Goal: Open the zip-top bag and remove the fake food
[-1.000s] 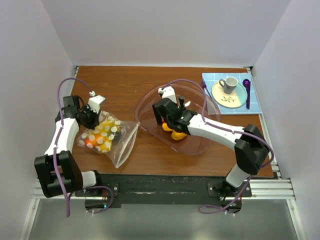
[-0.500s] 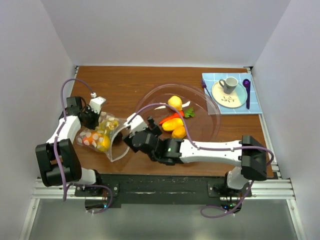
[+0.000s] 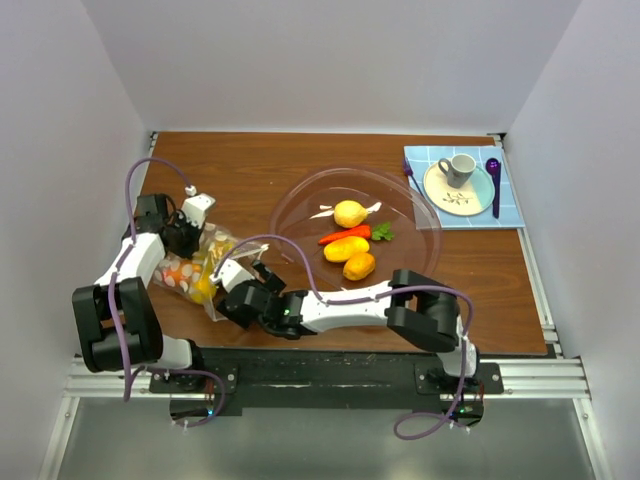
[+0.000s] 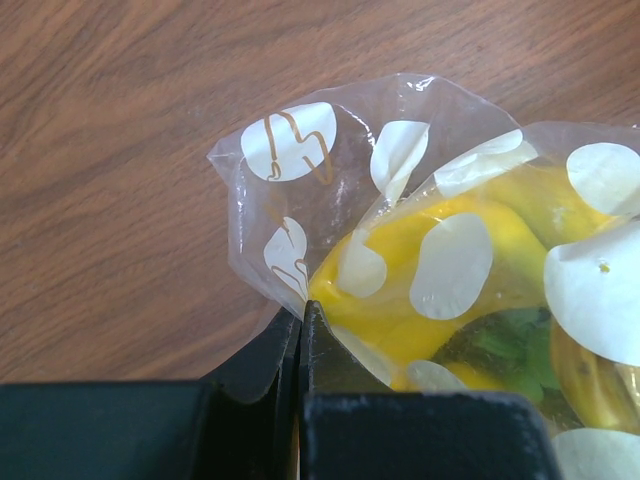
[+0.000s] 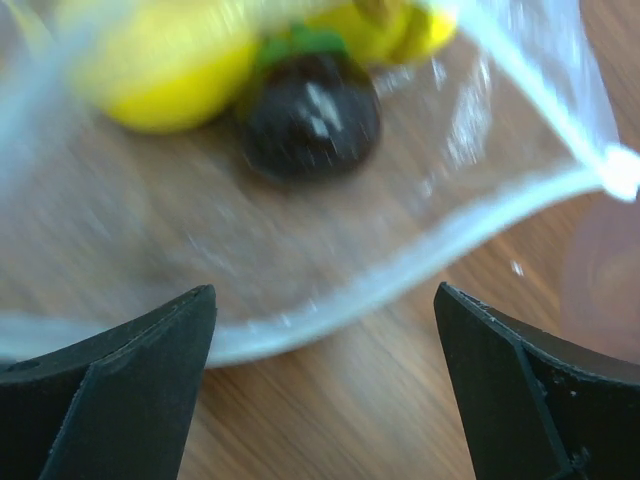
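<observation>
The zip-top bag (image 3: pixel 190 272), clear with white dots, lies at the table's left with fake food inside. My left gripper (image 3: pixel 190 236) is shut on the bag's far corner; in the left wrist view the jaws (image 4: pixel 300 318) pinch the plastic beside a yellow piece (image 4: pixel 420 290). My right gripper (image 3: pixel 236 296) is open at the bag's near mouth. In the right wrist view its fingers (image 5: pixel 325 300) straddle the zip strip (image 5: pixel 420 262), with a yellow piece (image 5: pixel 160 75) and a dark piece (image 5: pixel 310 118) inside. A yellow fruit (image 3: pixel 350 213), a carrot (image 3: pixel 345 235) and two orange pieces (image 3: pixel 346 248) lie in the bowl (image 3: pixel 428 215).
The large clear pink bowl takes up the table's middle. A blue mat (image 3: pixel 512 205) at the back right holds a plate (image 3: pixel 455 193), a grey cup (image 3: pixel 460 167) and a purple spoon (image 3: pixel 493 185). The right arm stretches along the near edge.
My right gripper has swung from the bowl leftward to the bag's mouth, leaving fake food in the bowl. My left gripper has kept its hold; the bag has bunched slightly left.
</observation>
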`<state>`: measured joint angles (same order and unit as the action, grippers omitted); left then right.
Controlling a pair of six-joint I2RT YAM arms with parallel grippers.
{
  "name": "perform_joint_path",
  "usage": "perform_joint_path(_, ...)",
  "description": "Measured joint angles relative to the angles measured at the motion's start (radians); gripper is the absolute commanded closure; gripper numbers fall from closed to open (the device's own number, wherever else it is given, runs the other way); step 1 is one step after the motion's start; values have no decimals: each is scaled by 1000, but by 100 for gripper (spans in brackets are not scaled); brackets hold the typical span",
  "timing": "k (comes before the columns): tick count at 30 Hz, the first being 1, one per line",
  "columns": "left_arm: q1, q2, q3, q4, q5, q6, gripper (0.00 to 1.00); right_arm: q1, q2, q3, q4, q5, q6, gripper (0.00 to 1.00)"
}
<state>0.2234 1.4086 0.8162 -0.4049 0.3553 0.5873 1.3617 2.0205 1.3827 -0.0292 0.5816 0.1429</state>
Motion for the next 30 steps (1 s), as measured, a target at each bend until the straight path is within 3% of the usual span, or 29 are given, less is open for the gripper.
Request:
perform_joint_path(6,-6,-14,-16,3,1,9,100,-9,54,139,4,-32,-24,1)
perform_joint_path(20,-9,-16,-18,-6,20,38,100,-149,224,263,-10,-208,20,4)
perform_joint_path(23,-9,-16,-18,-8,24,39,100,-161,235,280,-20,-233,30,15)
perform_joint_path(26,-11,-18,-18,-13,27,40,100,-158,235,284,-15,-257,43,36)
perform_joint_path(30,-12,-19,-18,-19,30,43,100,-154,230,272,-1,-271,62,81)
